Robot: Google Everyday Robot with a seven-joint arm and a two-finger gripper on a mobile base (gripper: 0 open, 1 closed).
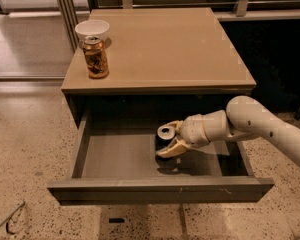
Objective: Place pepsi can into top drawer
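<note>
The top drawer (160, 188) stands pulled open below the cabinet top, and its grey floor shows. My gripper (169, 139) reaches into it from the right, over the middle of the floor. It is shut on the pepsi can (163, 143), a dark can with a silver top, held upright between the two tan fingers (171, 150). The can's base is at or just above the drawer floor; I cannot tell whether it touches. Most of the can's body is in shadow.
A brown-and-gold patterned can (95, 56) stands at the cabinet top's (170, 49) left edge, with a white bowl (92, 30) just behind it. The drawer's side walls flank the gripper. Speckled floor lies around the cabinet, and a dark railing stands behind it.
</note>
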